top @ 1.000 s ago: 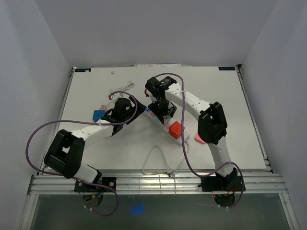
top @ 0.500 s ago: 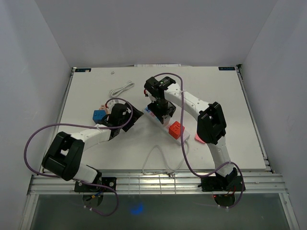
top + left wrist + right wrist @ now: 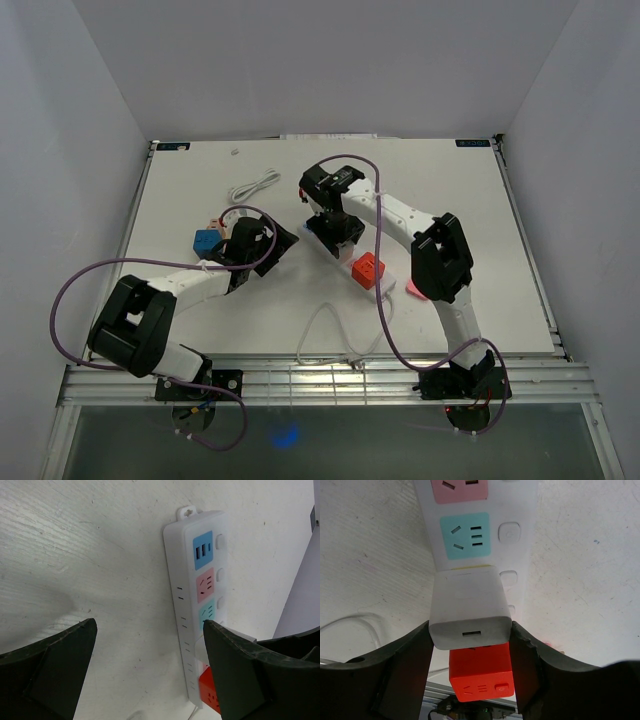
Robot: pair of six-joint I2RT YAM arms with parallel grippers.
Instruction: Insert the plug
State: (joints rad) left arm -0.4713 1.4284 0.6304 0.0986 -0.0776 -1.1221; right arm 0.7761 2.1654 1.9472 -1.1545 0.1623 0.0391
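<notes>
Item: white square plastic plug (image 3: pixel 470 612), one slot port on the face turned toward the wrist.
Holder: right jaws, black fingers (image 3: pixel 405 670) pressed against both flanks of the plug, gripping it.
Position of plug: between the right jaws at their tips, over the face of the long white plastic power strip (image 3: pixel 522 510).
Neighbours: teal socket panel (image 3: pixel 465 535) just beyond the plug along the strip. Red cube adapter (image 3: pixel 480 677) is on the opposite side of the plug; whether it touches the plug or sits just beside it cannot be told.
Target socket: under the plug and hidden by its body. The prongs are hidden too, so depth of seating cannot be told.
Key relation: the strip face lies straight ahead of the right jaws, beyond the plug. The strip's long axis runs crosswise to the line between the two fingers, so they straddle its width.
Judged move: a push straight ahead along the fingers, with little call for sliding along the strip.
Left jaws: spread wide, black fingers (image 3: pixel 45 665) holding nothing. The strip lies ahead on the white desk (image 3: pixel 75 545), toward the right-hand finger, lengthwise to their reach.
Nearer arm: right, with the plug already in its grasp; the left stands apart.
</notes>
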